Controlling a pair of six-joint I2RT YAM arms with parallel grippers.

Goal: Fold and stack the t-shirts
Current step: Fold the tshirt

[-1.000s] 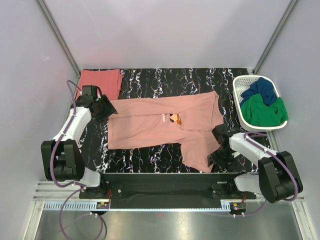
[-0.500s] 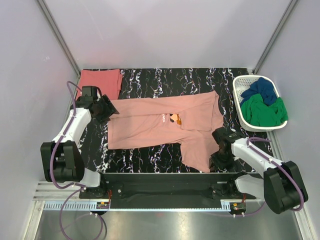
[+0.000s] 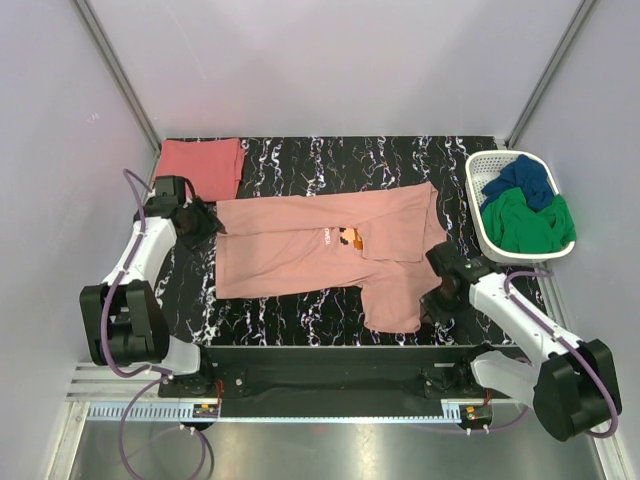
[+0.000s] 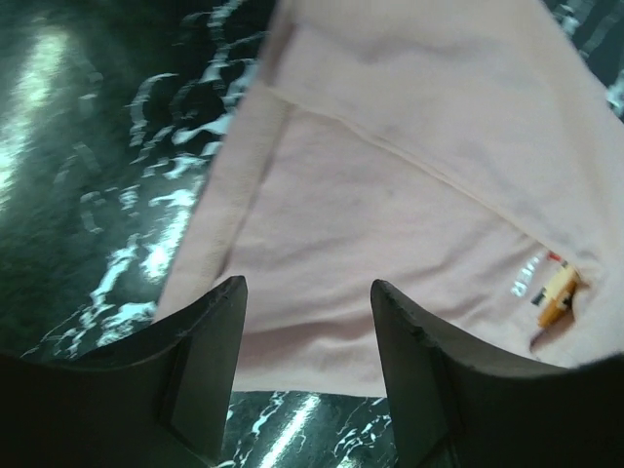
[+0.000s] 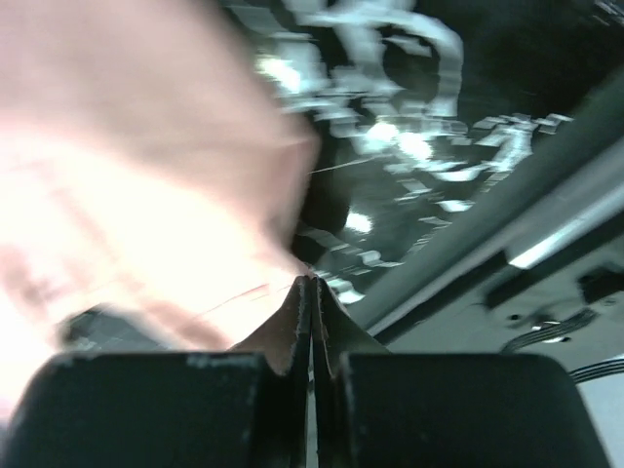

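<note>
right tool (image 5: 312,285) pinching pink t-shirt (image 3: 300,250), left tool (image 4: 307,292) parted

We look down on the whole desk (image 3: 400,160) from above; both wrist views sit close over opposite ends of the pink shirt (image 3: 300,250).

basket (image 3: 470,186) at right, bare tabletop (image 3: 340,165) beyond shirt (image 3: 290,250)

Black tabletop (image 3: 300,165), veined with white. Spread flat across the middle, from near the left edge toward the right: pale salmon-pink t-shirt (image 3: 290,250), small orange tag (image 3: 352,238) at its centre, one flap reaching toward the near edge. In the far left corner, folded, just beside it: coral-red t-shirt (image 3: 203,165). At the right edge, toward the far corner: white basket (image 3: 478,215).
</note>
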